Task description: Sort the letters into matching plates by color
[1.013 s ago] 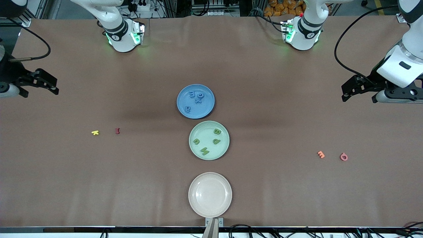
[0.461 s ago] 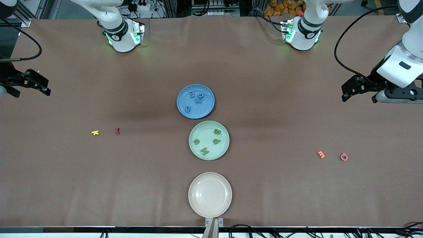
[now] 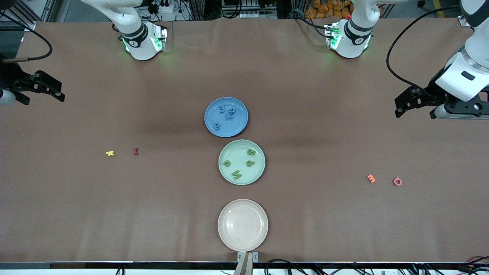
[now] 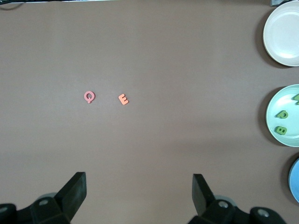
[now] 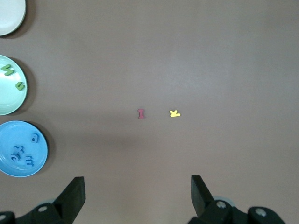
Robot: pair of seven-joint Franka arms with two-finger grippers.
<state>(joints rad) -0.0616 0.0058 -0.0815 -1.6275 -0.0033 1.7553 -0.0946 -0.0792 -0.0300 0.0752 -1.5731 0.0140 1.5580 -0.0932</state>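
Since a moment ago my right gripper has drifted slightly inward over the table's right-arm edge, jaws spread wide and holding nothing. Down the table's middle, the blue plate, round and shallow-rimmed, carries four chunky blue letters; just nearer the front camera, the mint green plate holds four green letters, each lying flat at its own angle. My left gripper waits over the left-arm edge, likewise open and empty.
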